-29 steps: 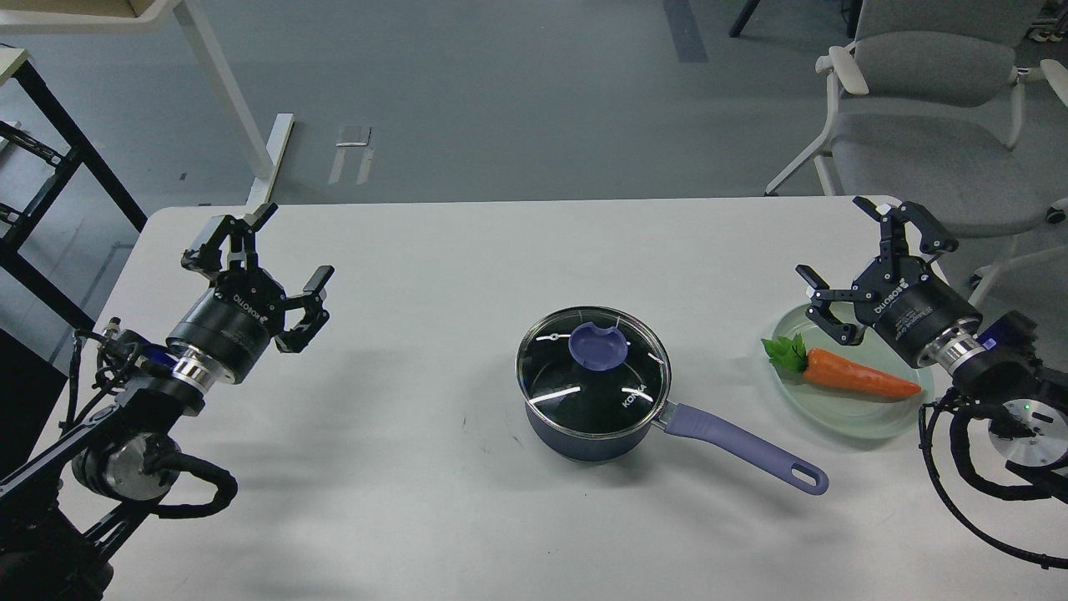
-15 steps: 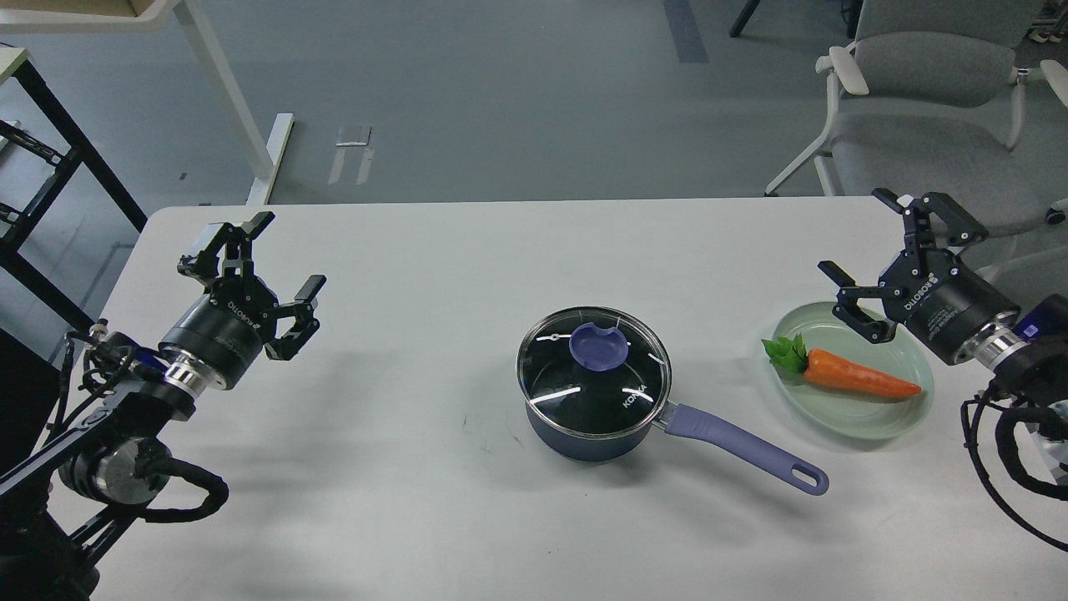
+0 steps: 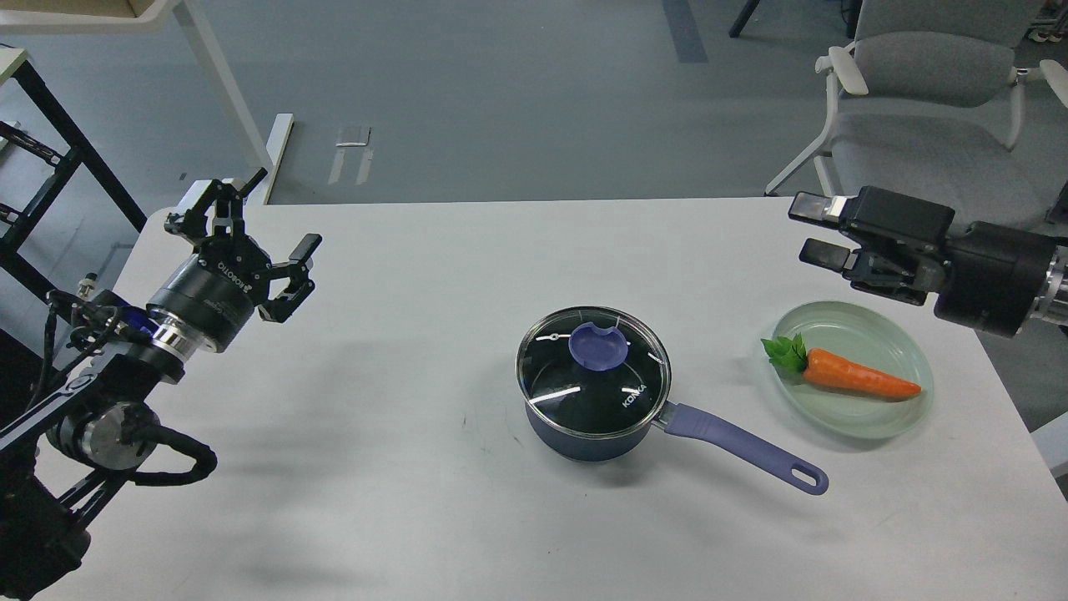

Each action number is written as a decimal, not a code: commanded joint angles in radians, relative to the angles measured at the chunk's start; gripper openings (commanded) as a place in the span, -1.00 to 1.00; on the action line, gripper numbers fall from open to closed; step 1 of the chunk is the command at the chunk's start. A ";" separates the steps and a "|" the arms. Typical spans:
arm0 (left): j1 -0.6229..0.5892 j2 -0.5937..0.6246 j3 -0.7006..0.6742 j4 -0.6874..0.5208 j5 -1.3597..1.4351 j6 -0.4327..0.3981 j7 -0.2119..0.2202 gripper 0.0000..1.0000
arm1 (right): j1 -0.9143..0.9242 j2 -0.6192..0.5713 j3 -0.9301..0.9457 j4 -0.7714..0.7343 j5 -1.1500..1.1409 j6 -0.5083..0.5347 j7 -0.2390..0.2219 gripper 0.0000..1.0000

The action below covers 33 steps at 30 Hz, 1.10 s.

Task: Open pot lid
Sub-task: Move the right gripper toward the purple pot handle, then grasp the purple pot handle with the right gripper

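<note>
The pot (image 3: 588, 421) stands on the white worktop (image 3: 400, 501), a small dark-blue saucepan with a black inside. The lid (image 3: 593, 371) sits closed on top of the pot, a clear glass disc with a metal rim, white lettering near its right edge and a flat purple-blue knob (image 3: 598, 345) toward its far side. The pot's long lavender handle (image 3: 743, 448) runs out to the right and toward the near edge of the worktop, ending in a hole.

To the right of the pot, apart from it, lies a pale green plate (image 3: 876, 421) with an orange carrot (image 3: 859, 377) on it, its green leaves pointing toward the pot. The end of the handle lies near the plate's front edge without touching it.

The left gripper (image 3: 274, 219) hangs well to the left of the pot and farther back, above the worktop's left part. Its fingers (image 3: 302, 250) are spread wide and hold nothing.

The right gripper (image 3: 808, 229) hovers behind the plate, to the right of the pot and farther back, pointing left toward the middle of the worktop. Its two fingers (image 3: 822, 251) show one above the other with a clear gap between them, and nothing is held between them.

Beyond the worktop, to the right of the pot and far behind it, a grey chair (image 3: 926, 100) stands on the floor.
</note>
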State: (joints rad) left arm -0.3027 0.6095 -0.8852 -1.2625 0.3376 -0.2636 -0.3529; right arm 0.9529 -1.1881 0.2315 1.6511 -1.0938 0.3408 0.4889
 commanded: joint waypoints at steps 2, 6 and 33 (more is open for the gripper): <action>-0.001 0.021 0.000 -0.003 0.000 0.000 0.000 0.99 | 0.020 -0.010 -0.038 0.070 -0.344 0.001 0.000 0.99; -0.001 0.029 0.000 -0.008 0.000 0.000 0.000 0.99 | 0.020 0.007 -0.102 0.078 -0.562 0.001 0.000 0.99; -0.001 0.029 0.003 -0.043 0.001 0.014 0.000 0.99 | 0.211 0.268 -0.431 -0.062 -0.744 0.000 0.000 0.97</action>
State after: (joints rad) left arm -0.3039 0.6382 -0.8820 -1.2997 0.3391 -0.2508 -0.3529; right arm 1.1603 -0.9326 -0.1733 1.6014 -1.8376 0.3404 0.4886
